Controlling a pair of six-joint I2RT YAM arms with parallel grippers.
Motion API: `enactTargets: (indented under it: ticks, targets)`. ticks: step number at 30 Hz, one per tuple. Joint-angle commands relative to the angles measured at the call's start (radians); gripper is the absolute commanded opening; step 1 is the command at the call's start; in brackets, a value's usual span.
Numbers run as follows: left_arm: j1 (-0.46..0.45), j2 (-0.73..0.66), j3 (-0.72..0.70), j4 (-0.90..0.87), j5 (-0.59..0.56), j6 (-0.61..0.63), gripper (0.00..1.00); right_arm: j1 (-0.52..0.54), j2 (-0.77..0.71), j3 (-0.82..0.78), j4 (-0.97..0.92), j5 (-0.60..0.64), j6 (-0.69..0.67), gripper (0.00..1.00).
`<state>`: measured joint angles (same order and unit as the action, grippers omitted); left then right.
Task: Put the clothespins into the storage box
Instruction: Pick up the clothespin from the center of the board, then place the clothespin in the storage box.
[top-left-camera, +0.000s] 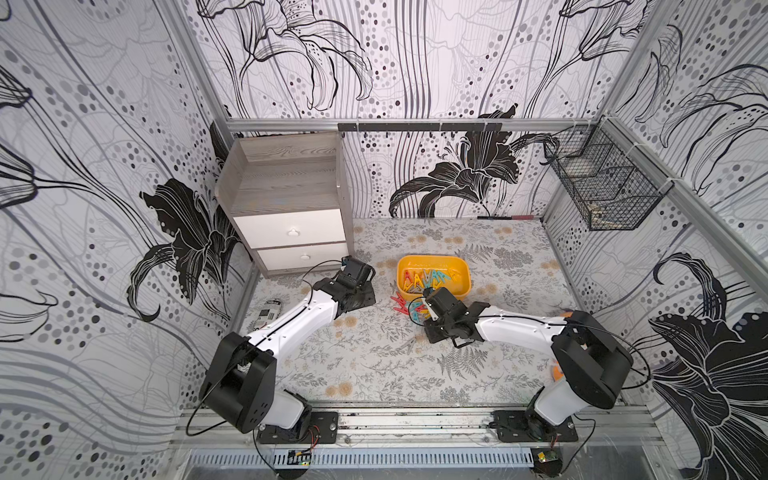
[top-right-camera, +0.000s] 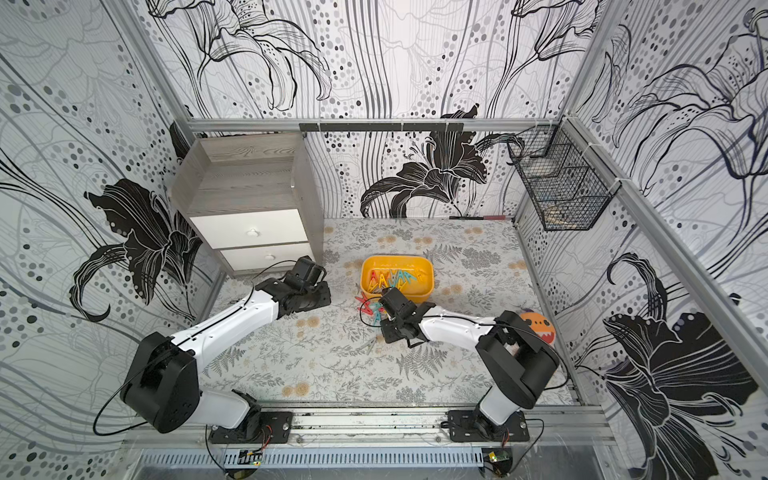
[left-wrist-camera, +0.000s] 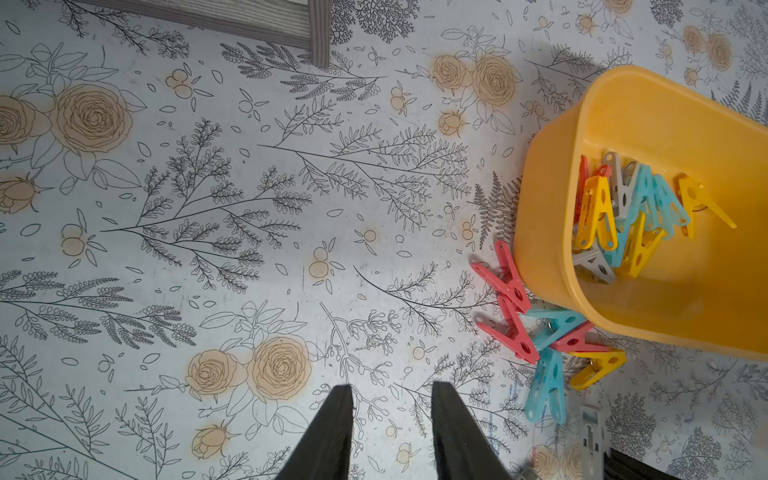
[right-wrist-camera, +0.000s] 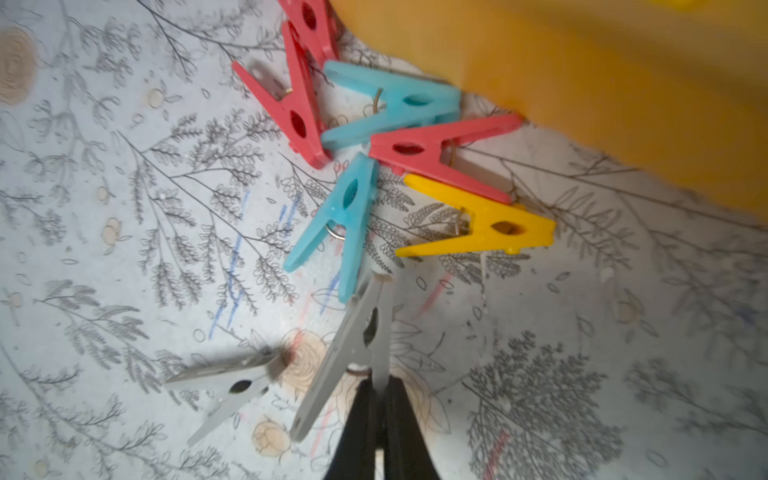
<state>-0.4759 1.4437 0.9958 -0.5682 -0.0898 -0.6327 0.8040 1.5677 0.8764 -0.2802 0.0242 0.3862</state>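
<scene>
Right fingers (right-wrist-camera: 358, 428) tight on grey clothespin (right-wrist-camera: 360, 332), nose toward teal clothespin (right-wrist-camera: 345, 216).

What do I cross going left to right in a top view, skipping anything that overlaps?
can → left gripper → storage box → black wire basket

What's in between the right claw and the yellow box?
The right gripper, shut on a grey clothespin, has the loose red, teal and yellow clothespins lying between it and the storage box. The right wrist view shows it best.
</scene>
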Motion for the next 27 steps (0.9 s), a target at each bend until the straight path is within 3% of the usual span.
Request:
enactTargets:
  ticks: [1, 8, 14, 20, 27]
  targets:
    - [0.007, -0.009, 0.022, 0.031, -0.007, 0.010, 0.38, -0.005, -0.073, 0.067, -0.070, 0.033, -0.051, 0.07]
    - [0.006, -0.019, 0.022, 0.032, 0.008, 0.006, 0.38, -0.156, -0.079, 0.179, -0.084, 0.028, -0.132, 0.07]
    - [0.006, -0.026, 0.019, 0.029, 0.035, 0.007, 0.38, -0.301, 0.091, 0.347, -0.080, 0.010, -0.211, 0.06]
    - [0.006, -0.051, 0.022, 0.010, 0.030, 0.016, 0.38, -0.358, 0.281, 0.478, -0.087, -0.008, -0.234, 0.06]
    - [0.005, -0.060, 0.017, 0.004, 0.027, 0.017, 0.38, -0.382, 0.399, 0.537, -0.111, -0.007, -0.247, 0.06]
